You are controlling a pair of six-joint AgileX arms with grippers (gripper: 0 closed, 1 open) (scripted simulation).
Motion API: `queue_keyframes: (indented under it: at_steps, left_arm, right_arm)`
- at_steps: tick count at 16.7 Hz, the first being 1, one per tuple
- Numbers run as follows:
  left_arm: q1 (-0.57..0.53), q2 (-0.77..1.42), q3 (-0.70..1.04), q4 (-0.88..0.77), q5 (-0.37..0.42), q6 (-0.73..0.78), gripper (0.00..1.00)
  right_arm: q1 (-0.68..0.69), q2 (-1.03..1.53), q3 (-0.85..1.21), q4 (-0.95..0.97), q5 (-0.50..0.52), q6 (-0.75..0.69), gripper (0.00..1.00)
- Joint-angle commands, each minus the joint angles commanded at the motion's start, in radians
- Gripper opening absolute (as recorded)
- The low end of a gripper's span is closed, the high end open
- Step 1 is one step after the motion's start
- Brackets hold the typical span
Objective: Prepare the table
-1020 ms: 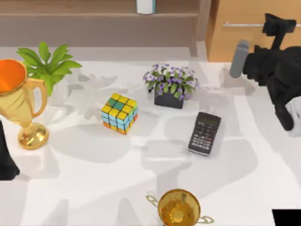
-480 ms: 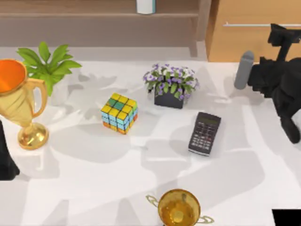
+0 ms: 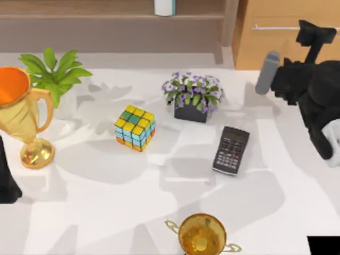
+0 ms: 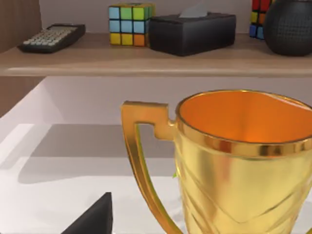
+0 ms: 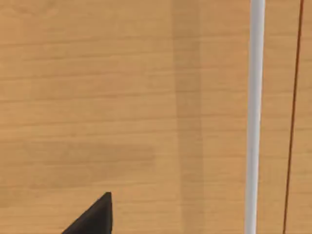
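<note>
**A:** Where's the broad, smooth white bench (image 3: pixel 159 212) in all this?

**B:** Right under everything. Take the multicoloured puzzle cube (image 3: pixel 135 128) near its middle as the marker: a dark pot of purple flowers (image 3: pixel 193 98) just behind and to the right of it, a flat black calculator (image 3: pixel 231 150) further right, a tall gold trophy cup with an orange inside (image 3: pixel 21 114) well off to its left, a leafy green plant (image 3: pixel 53 71) behind that, and a second small gold cup (image 3: pixel 202 234) in front of the cube at the near edge.

**A:** Could anyone actually pick the bench up?

**B:** I'd judge not. It looks rigid, heavy and faintly glossy, so slippery. You work on it, you don't grip it; the loose things are what get held.

**A:** And the arms?

**B:** The right tool (image 3: pixel 313 40) is far right of the cube and behind it, up at the light-brown drawer cabinet (image 3: pixel 276 48), facing its silver bar handle (image 5: pixel 254 117). Spread or pressed together, I cannot tell. The left arm sits parked by the tall trophy; I cannot tell its tool's state either.
</note>
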Motion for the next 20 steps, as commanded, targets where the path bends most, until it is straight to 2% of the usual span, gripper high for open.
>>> queue_keyframes:
  at_steps: [5, 11, 16, 20]
  left_arm:
    - [0.000, 0.000, 0.000, 0.000, 0.000, 0.000, 1.00]
    - [0.000, 0.000, 0.000, 0.000, 0.000, 0.000, 1.00]
    - [0.000, 0.000, 0.000, 0.000, 0.000, 0.000, 1.00]
    - [0.000, 0.000, 0.000, 0.000, 0.000, 0.000, 1.00]
  right_arm:
    - [0.199, -0.086, 0.083, -0.092, 0.114, 0.270, 1.00]
    - [0.401, -0.074, 0.333, -0.305, 0.285, 0.745, 1.00]
    - [0.464, 0.030, 0.608, -0.508, 0.409, 1.142, 1.00]
    - [0.474, 0.112, 0.792, -0.633, 0.478, 1.376, 1.00]
